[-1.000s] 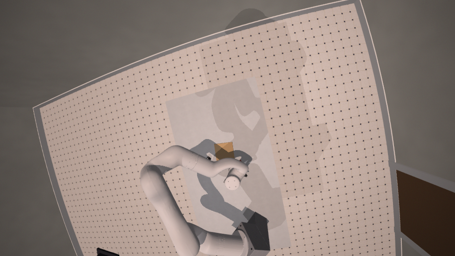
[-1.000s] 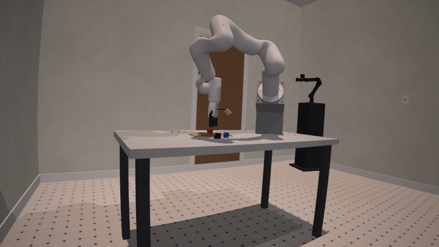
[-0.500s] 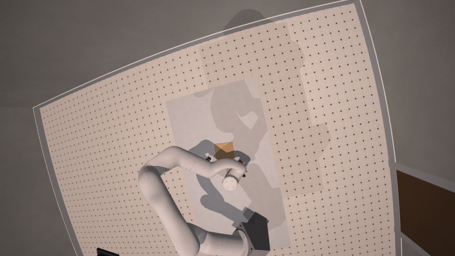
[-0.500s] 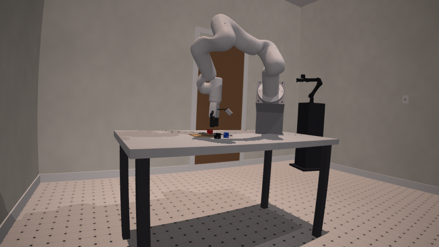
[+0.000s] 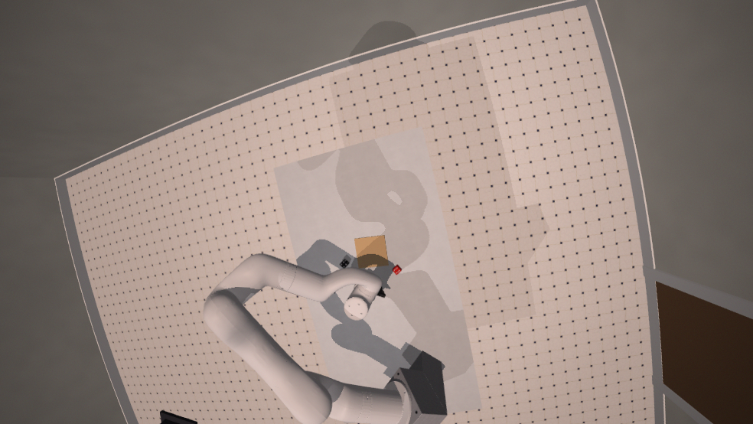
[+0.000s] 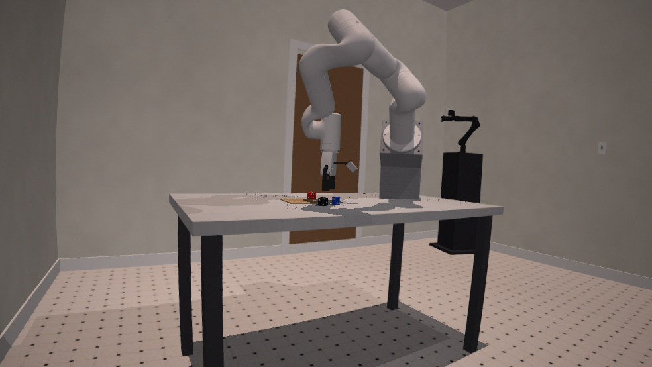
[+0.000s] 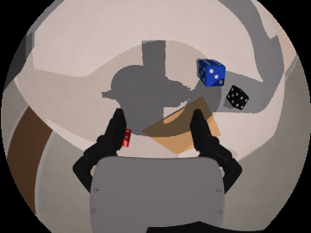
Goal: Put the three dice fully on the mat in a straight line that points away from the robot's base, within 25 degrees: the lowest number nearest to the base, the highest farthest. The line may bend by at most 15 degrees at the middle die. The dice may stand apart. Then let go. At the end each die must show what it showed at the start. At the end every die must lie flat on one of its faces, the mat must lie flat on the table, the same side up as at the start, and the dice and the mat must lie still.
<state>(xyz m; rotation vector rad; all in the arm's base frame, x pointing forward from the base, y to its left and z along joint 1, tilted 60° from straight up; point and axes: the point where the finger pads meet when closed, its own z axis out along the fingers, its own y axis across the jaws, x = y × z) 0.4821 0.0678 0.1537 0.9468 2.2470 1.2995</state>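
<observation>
The thin brown mat [image 5: 371,251] lies flat on the table; it also shows in the wrist view [image 7: 181,132]. The red die [image 5: 396,269] stands on the table just off the mat's corner. In the wrist view the red die [image 7: 128,137] is partly hidden beside my left finger. The black die [image 5: 344,262] stands off the mat's other side. The blue die [image 7: 211,72] stands next to the black die [image 7: 238,96] on the table; the arm hides it in the overhead view. My gripper [image 7: 158,116] [image 6: 327,182] is open and empty, hanging above the table over the mat's near edge.
The robot's base pedestal [image 6: 400,175] stands at the table's far side. A black stand with a small arm [image 6: 460,182] is beside the table. The table's front edge [image 6: 319,225] is close to the side camera.
</observation>
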